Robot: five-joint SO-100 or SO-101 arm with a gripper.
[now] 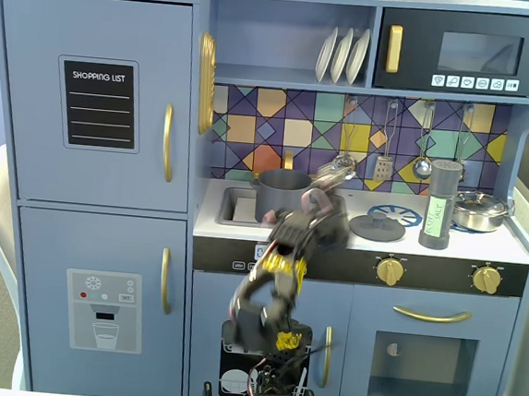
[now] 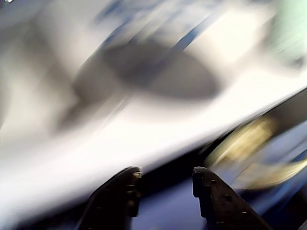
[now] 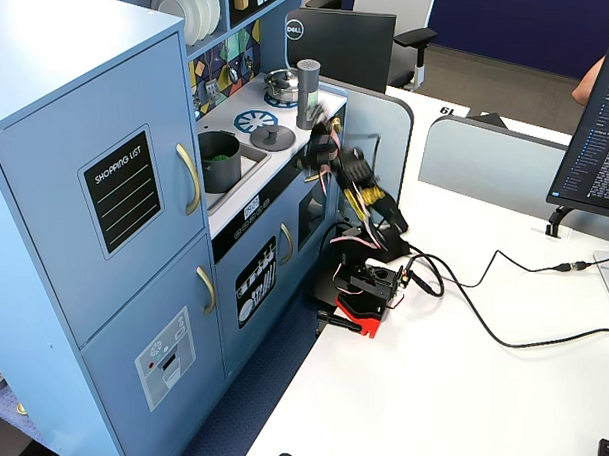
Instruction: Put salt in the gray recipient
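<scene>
The salt (image 1: 441,203) stands upright on the white counter (image 1: 354,237) of the blue toy kitchen (image 1: 93,146), toward the right side in a fixed view, between the flat gray lid (image 1: 377,228) and the shiny steel pan (image 1: 479,210). Its pale green label faces the camera. In the other fixed view the salt (image 3: 308,80) stands near the counter's far end, beside the pan (image 3: 282,83).

The gray recipient (image 1: 281,194) sits in the sink area to the left of the lid, well apart from the salt. From the angled fixed view the pot (image 3: 219,157) shows something green inside.

The gripper (image 1: 333,174) is heavily motion-blurred; it seems to hang above the counter between the pot and the lid, left of the salt and not touching it. In the angled view the gripper (image 3: 318,138) is a dark smear at the counter's front edge, just nearer the camera than the salt.

In the wrist view the gripper (image 2: 164,179) shows two dark fingers (image 2: 120,194) at the bottom edge with a clear gap between them and nothing held in it. Beyond them lie a blurred dark oval, probably the lid (image 2: 163,72), and a pale green patch at top right that may be the salt's label (image 2: 290,28).
</scene>
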